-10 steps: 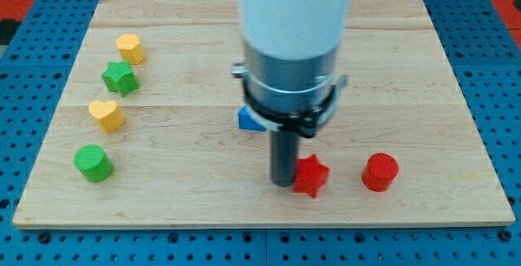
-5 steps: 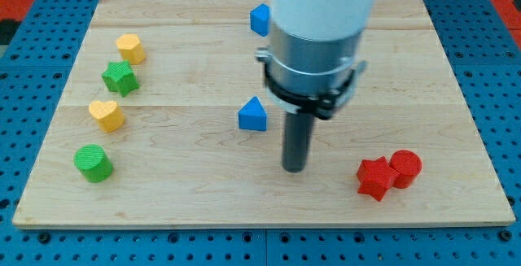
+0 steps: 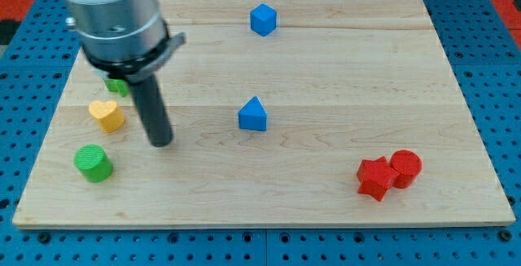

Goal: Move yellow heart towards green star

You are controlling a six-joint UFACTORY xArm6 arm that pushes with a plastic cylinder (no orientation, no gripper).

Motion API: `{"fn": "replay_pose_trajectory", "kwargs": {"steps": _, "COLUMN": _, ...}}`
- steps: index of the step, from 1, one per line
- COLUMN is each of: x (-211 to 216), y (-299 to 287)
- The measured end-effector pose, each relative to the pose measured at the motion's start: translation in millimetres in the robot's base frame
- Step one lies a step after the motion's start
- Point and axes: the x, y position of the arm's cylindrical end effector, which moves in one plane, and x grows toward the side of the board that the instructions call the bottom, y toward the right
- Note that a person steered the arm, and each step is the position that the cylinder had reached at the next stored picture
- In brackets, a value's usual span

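The yellow heart (image 3: 107, 114) lies at the board's left side. The green star (image 3: 116, 85) sits just above it and is mostly hidden behind my arm. My tip (image 3: 161, 142) rests on the board to the right of the heart and slightly below it, about a block's width away, not touching it.
A green cylinder (image 3: 93, 162) lies below the heart. A blue triangular block (image 3: 253, 115) sits mid-board and a blue cube (image 3: 262, 19) near the top. A red star (image 3: 375, 177) touches a red cylinder (image 3: 404, 167) at lower right. The wooden board (image 3: 342, 79) lies on a blue pegboard.
My arm has swept from the board's middle to the left, ending beside the yellow heart. It now hides the yellow block at upper left and most of the green star. The red star has moved right, up against the red cylinder.
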Motion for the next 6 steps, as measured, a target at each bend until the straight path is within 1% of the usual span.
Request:
{"fn": "replay_pose_trajectory", "kwargs": {"steps": 2, "x": -6.8, "y": -77.5}}
{"fn": "replay_pose_trajectory", "kwargs": {"steps": 3, "x": -11.9, "y": -105.9}}
{"fn": "replay_pose_trajectory", "kwargs": {"steps": 4, "x": -30.3, "y": -100.8}}
{"fn": "replay_pose_trajectory", "kwargs": {"steps": 5, "x": -44.6, "y": -76.9}}
{"fn": "replay_pose_trajectory", "kwargs": {"steps": 6, "x": -39.4, "y": -64.8}}
